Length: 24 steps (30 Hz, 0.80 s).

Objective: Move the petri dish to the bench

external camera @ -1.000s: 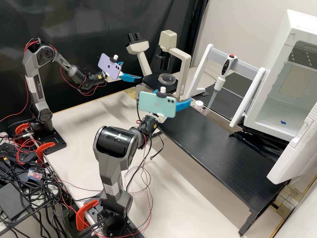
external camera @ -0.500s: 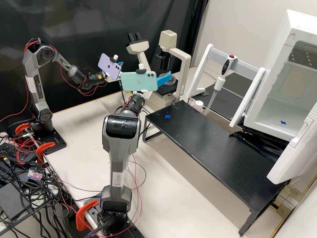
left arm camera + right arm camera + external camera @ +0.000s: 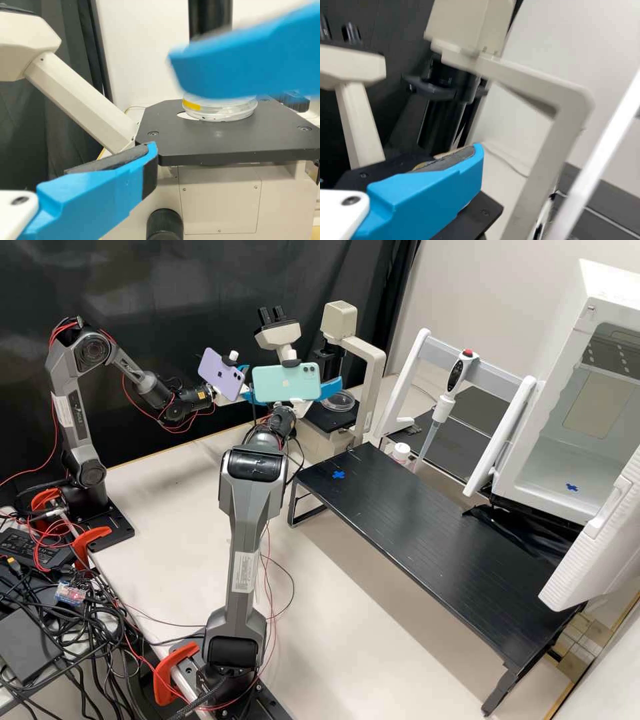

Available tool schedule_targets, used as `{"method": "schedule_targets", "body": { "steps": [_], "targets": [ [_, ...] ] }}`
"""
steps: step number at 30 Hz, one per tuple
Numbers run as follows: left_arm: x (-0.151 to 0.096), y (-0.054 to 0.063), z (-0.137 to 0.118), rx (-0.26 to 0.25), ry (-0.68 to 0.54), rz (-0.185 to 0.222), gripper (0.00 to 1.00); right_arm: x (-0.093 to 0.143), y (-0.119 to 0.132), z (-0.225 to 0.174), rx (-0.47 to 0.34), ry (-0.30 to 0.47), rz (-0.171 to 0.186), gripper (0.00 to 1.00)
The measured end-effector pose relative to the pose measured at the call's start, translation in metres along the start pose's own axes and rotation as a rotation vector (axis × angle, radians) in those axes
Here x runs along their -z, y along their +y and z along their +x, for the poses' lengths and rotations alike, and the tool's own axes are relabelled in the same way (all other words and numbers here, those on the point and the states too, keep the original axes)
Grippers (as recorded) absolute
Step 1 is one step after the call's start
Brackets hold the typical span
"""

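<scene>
A clear round petri dish (image 3: 339,401) lies on the black microscope stage. In the high view the left gripper (image 3: 248,383) is partly behind the right arm's teal phone, left of the stage. The right gripper (image 3: 331,387) has a finger just behind or above the dish's upper edge; contact cannot be told. In the left wrist view the left gripper (image 3: 150,154) is open before the stage, its pad bare, and a blurred blue finger crosses above the dish (image 3: 220,111). The right gripper (image 3: 476,160) is open over the stage in the right wrist view, nothing against its pad.
The black raised bench (image 3: 427,533), with a blue cross (image 3: 339,475), stands in front of the microscope (image 3: 373,373). Beyond it are a pipette (image 3: 443,407) on a white stand and a small white-capped container (image 3: 401,452). An open white cabinet (image 3: 567,453) is at right.
The right gripper has moved from above the bench's left end leftward and back to the microscope stage, uncovering the blue cross. The left arm and the dish have stayed put.
</scene>
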Motion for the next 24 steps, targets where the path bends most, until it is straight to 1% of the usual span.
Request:
{"method": "schedule_targets", "body": {
  "steps": [2, 5, 7, 8, 11, 14, 24],
  "targets": [
    [0.000, 0.000, 0.000, 0.000, 0.000, 0.000, 1.00, -0.005, -0.008, 0.012, 0.025, -0.025, 0.022, 1.00],
    [0.000, 0.000, 0.000, 0.000, 0.000, 0.000, 1.00, -0.014, -0.017, 0.027, 0.046, -0.053, 0.044, 1.00],
    [0.000, 0.000, 0.000, 0.000, 0.000, 0.000, 1.00, -0.019, -0.023, 0.035, 0.063, -0.076, 0.068, 1.00],
    [0.000, 0.000, 0.000, 0.000, 0.000, 0.000, 1.00, -0.021, -0.024, 0.039, 0.065, -0.084, 0.072, 1.00],
    [0.000, 0.000, 0.000, 0.000, 0.000, 0.000, 1.00, -0.028, -0.030, 0.054, 0.065, -0.105, 0.081, 1.00],
    [0.000, 0.000, 0.000, 0.000, 0.000, 0.000, 1.00, -0.035, -0.037, 0.063, 0.063, -0.126, 0.108, 1.00],
    [0.000, 0.000, 0.000, 0.000, 0.000, 0.000, 1.00, -0.039, -0.047, 0.077, 0.058, -0.146, 0.165, 1.00]
  ]
}}
